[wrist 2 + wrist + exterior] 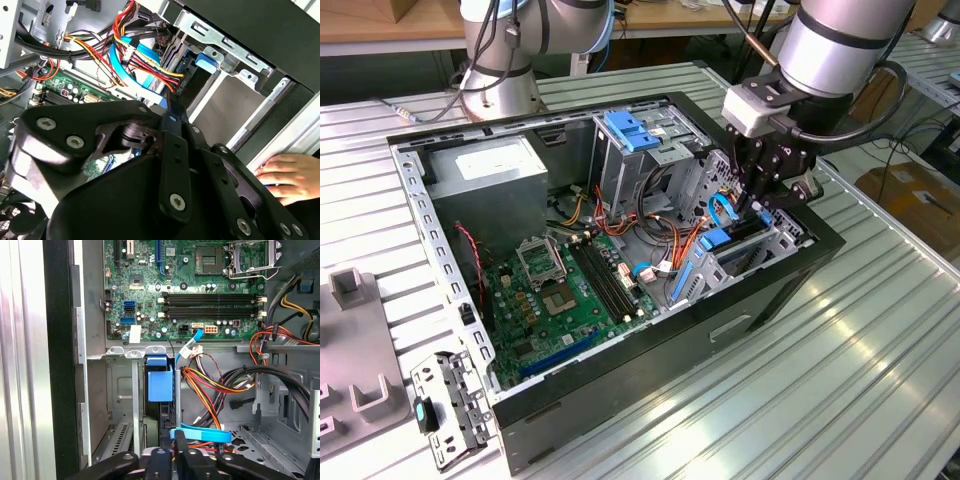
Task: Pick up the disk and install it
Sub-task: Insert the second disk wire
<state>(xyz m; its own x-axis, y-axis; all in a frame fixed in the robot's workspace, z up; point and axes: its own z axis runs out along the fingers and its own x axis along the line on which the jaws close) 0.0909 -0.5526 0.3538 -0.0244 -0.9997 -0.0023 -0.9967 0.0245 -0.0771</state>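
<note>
Arm reaching steeply down into the open computer case (650, 340), tool (757, 200) lowered at the drive bay beside the tall drive cage (640, 150), fingers closing, a person's hand (287, 175) resting on the case's edge.

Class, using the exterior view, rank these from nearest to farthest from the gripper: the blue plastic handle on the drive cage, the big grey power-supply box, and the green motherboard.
1. Blue plastic handle, just toward the exterior view's left of the gripper.
2. Green motherboard, on the case floor.
3. Big grey power-supply box, at the far-left corner.
</note>
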